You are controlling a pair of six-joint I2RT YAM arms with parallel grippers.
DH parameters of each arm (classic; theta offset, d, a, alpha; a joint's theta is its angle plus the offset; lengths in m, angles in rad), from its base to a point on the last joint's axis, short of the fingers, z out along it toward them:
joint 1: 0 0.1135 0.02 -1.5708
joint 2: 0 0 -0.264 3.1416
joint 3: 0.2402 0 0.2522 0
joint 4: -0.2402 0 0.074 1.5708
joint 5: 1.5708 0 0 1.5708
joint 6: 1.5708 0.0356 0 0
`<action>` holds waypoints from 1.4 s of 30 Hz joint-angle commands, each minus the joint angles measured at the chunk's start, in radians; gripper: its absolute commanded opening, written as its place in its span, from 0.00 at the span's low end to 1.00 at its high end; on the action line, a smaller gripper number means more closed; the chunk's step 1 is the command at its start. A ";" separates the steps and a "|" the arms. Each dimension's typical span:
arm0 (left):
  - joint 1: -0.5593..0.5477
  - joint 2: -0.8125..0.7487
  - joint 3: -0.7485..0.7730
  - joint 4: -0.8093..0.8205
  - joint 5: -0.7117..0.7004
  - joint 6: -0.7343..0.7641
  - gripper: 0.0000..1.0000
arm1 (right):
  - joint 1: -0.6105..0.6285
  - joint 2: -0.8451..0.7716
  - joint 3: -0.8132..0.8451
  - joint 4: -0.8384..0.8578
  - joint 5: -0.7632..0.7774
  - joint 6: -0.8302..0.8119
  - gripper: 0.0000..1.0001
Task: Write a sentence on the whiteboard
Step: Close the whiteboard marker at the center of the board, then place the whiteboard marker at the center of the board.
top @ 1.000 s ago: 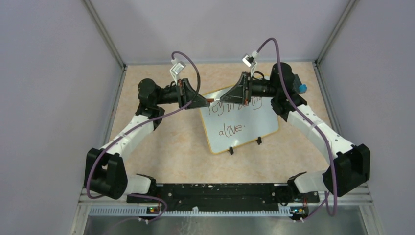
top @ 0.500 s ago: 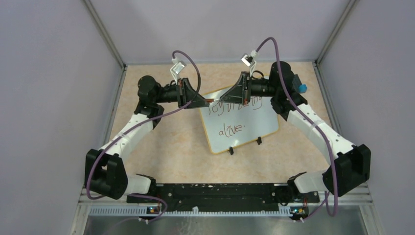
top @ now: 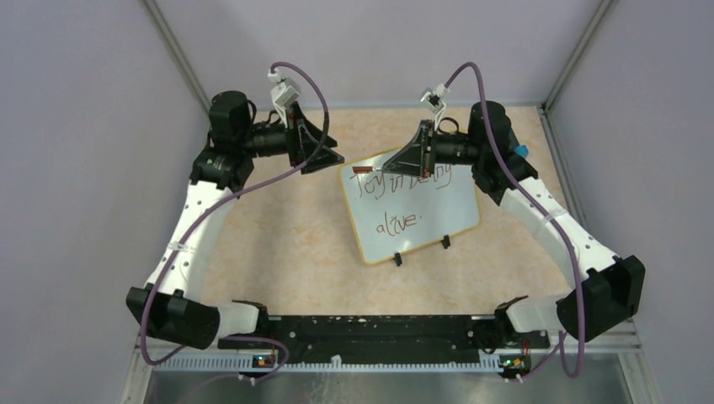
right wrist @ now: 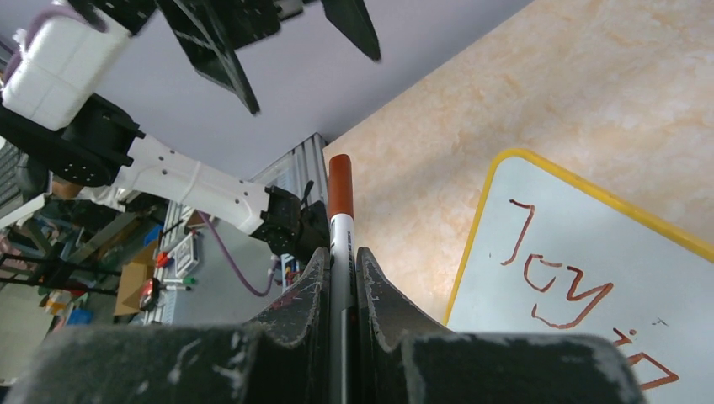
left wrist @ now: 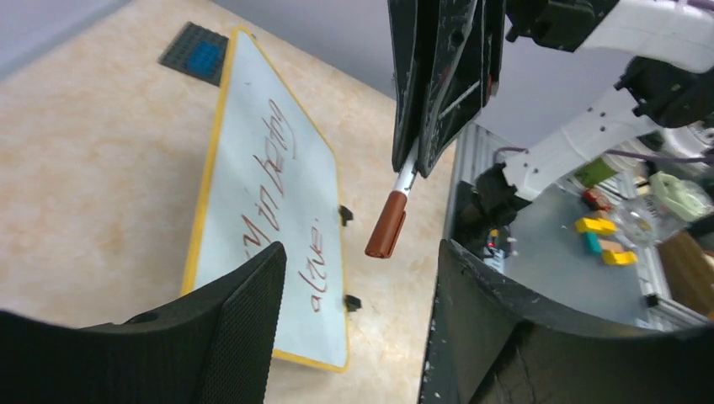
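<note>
Right gripper (right wrist: 341, 263) is clamped tight on the marker (right wrist: 340, 223), jaws pinched onto the white barrel, and the brown cap (right wrist: 339, 183) pokes out ahead of its fingertips. That cap is on, so no nib is showing. Left gripper (left wrist: 355, 278) stands wide open with nothing in it, facing the cap end with clear air between its pads and the marker.

Here's the line that matters: the marker's long axis runs straight from the right gripper toward the left one, roughly level over the table (top: 278, 244), not tipped down at the board. The whiteboard (top: 438, 210) lies flat beneath the right gripper, which hangs over its far edge and hides part of the top line, while the left gripper sits off beyond the board's far-left corner. So the right arm is plainly the nearer one.

The sentence (top: 397, 222) is there in two lines, reddish-brown, ending in a full stop. With the words complete and the pen capped, I'd call the writing done. What's left looks like setting the marker down, and that falls to the left arm.
</note>
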 commanded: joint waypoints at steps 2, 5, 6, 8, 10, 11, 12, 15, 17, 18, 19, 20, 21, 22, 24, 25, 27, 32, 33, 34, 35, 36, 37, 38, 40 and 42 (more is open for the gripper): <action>-0.029 0.040 0.256 -0.600 -0.164 0.613 0.70 | -0.001 -0.041 0.037 -0.087 -0.015 -0.092 0.00; -0.077 0.091 0.346 -0.749 -0.249 0.769 0.70 | 0.024 -0.035 0.034 -0.154 -0.021 -0.150 0.00; -0.096 0.098 0.362 -0.775 -0.272 0.800 0.69 | 0.033 -0.032 0.032 -0.174 -0.022 -0.163 0.00; -0.151 0.096 0.374 -0.798 -0.325 0.848 0.69 | 0.051 -0.028 0.028 -0.205 -0.022 -0.184 0.00; -0.226 0.089 0.373 -0.812 -0.395 0.888 0.68 | 0.063 -0.025 0.019 -0.215 -0.022 -0.187 0.00; -0.258 0.091 0.375 -0.821 -0.435 0.896 0.69 | 0.070 -0.024 0.012 -0.213 -0.021 -0.189 0.00; -0.282 0.095 0.379 -0.824 -0.459 0.893 0.69 | 0.076 -0.025 0.007 -0.214 -0.020 -0.189 0.00; -0.319 0.113 0.384 -0.826 -0.487 0.877 0.67 | 0.099 -0.022 0.004 -0.216 -0.017 -0.191 0.00; -0.354 0.118 0.380 -0.831 -0.508 0.883 0.64 | 0.111 -0.021 0.005 -0.219 -0.012 -0.194 0.00; -0.375 0.122 0.381 -0.842 -0.530 0.891 0.62 | 0.116 -0.019 0.001 -0.217 -0.011 -0.192 0.00; -0.396 0.128 0.381 -0.854 -0.549 0.900 0.61 | 0.120 -0.017 -0.001 -0.217 -0.011 -0.192 0.00; -0.412 0.133 0.379 -0.864 -0.566 0.910 0.60 | 0.123 -0.014 -0.002 -0.217 -0.011 -0.191 0.00; -0.429 0.139 0.376 -0.869 -0.578 0.913 0.58 | 0.126 -0.012 -0.003 -0.216 -0.011 -0.192 0.00; -0.441 0.143 0.373 -0.872 -0.593 0.913 0.57 | 0.129 -0.010 -0.004 -0.215 -0.011 -0.192 0.00; -0.457 0.148 0.372 -0.871 -0.613 0.914 0.55 | 0.134 -0.007 -0.002 -0.218 -0.009 -0.195 0.00; -0.460 0.150 0.371 -0.868 -0.617 0.914 0.53 | 0.136 -0.005 -0.001 -0.218 -0.008 -0.196 0.00; -0.466 0.149 0.366 -0.857 -0.617 0.906 0.50 | 0.136 -0.002 -0.002 -0.218 -0.007 -0.197 0.00; -0.469 0.150 0.361 -0.845 -0.628 0.891 0.32 | 0.138 0.001 -0.001 -0.228 -0.002 -0.209 0.00; -0.469 0.149 0.355 -0.840 -0.629 0.882 0.29 | 0.137 0.001 0.002 -0.234 0.003 -0.212 0.00; -0.469 0.145 0.349 -0.832 -0.636 0.868 0.26 | 0.138 0.002 0.007 -0.242 0.008 -0.217 0.00; -0.470 0.140 0.340 -0.823 -0.654 0.846 0.25 | 0.136 0.003 0.014 -0.247 0.010 -0.220 0.04; -0.468 0.132 0.330 -0.809 -0.672 0.825 0.24 | 0.129 0.003 0.021 -0.251 0.012 -0.221 0.12; -0.463 0.116 0.309 -0.785 -0.685 0.811 0.22 | 0.115 0.001 0.030 -0.250 0.011 -0.217 0.19; -0.455 0.102 0.289 -0.771 -0.690 0.799 0.21 | 0.094 -0.004 0.038 -0.244 0.010 -0.210 0.24; -0.421 0.076 0.253 -0.726 -0.664 0.766 0.16 | 0.042 -0.019 0.043 -0.205 0.000 -0.175 0.32; -0.336 0.065 0.232 -0.695 -0.608 0.723 0.13 | -0.014 -0.040 0.044 -0.153 -0.017 -0.130 0.45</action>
